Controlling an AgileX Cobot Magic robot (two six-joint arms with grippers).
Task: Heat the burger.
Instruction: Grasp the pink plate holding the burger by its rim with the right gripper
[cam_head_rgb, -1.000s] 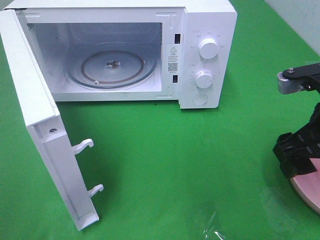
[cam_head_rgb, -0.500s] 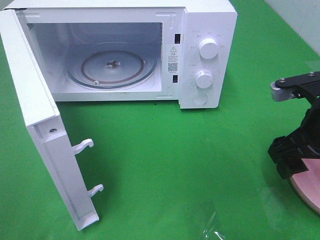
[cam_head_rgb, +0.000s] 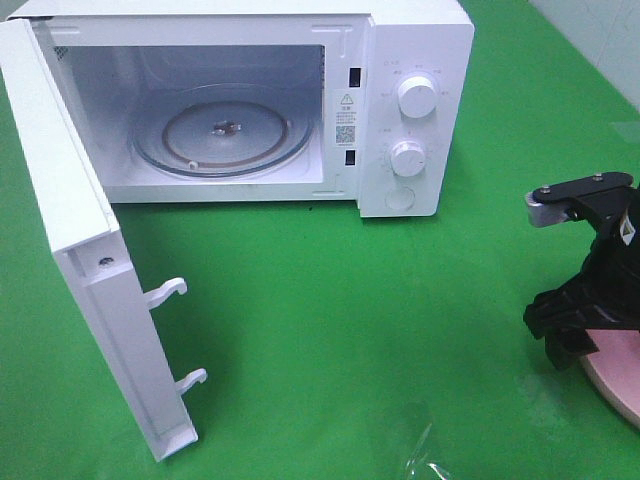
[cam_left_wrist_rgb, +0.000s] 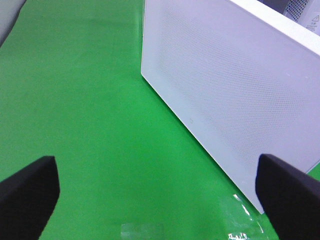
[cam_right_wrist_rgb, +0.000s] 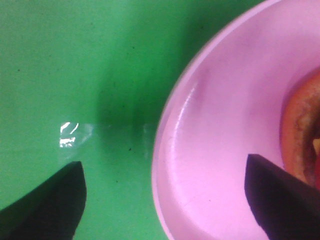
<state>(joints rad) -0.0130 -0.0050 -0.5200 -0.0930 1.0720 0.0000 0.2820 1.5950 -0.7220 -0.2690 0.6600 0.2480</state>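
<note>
Green tabletop (cam_head_rgb: 330, 300); white microwave (cam_head_rgb: 445, 55) at rear, door (cam_head_rgb: 80, 230) swung wide. Pink plate (cam_right_wrist_rgb: 215, 150) at right, burger (cam_right_wrist_rgb: 302, 130) on it. Right pincer (cam_right_wrist_rgb: 165, 200) spread wide, empty, above plate rim, burger beside one finger. Left pincer (cam_left_wrist_rgb: 160, 195) spread wide, empty.

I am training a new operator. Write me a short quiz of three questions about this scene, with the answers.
1. True or false: the microwave door stands open.
2. The right pincer is: A) shut on the door; B) open above the pink plate edge; C) inside the microwave.
3. What food lies on the plate?
Key: 1 true; 2 B; 3 the burger.
</note>
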